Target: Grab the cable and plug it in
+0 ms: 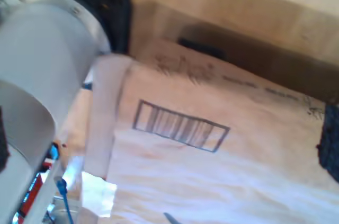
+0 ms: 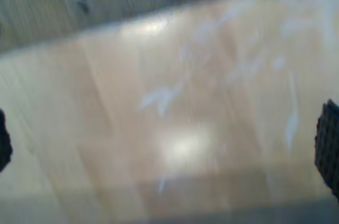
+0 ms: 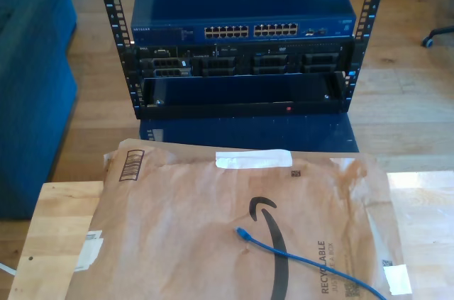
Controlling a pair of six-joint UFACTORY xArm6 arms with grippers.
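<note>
Still untouched, the thin bright blue Ethernet cable (image 3: pixel 305 261) lies on the brown paper mailer (image 3: pixel 184 229), plug toward eleven o'clock, facing the switch's ports (image 3: pixel 252 31). My grippers' jaws stand apart, empty.

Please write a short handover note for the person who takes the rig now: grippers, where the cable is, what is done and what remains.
My first gripper: nothing between the jaws, above the brown paper.
My second gripper: nothing between the jaws, above bare wooden table.
The jaws of both are open.
The cable lies loose on the paper, plug end towards the blue network switch in the rack.
Done: nothing.
Left: grasp the cable near the plug and insert it into a switch port.
</note>
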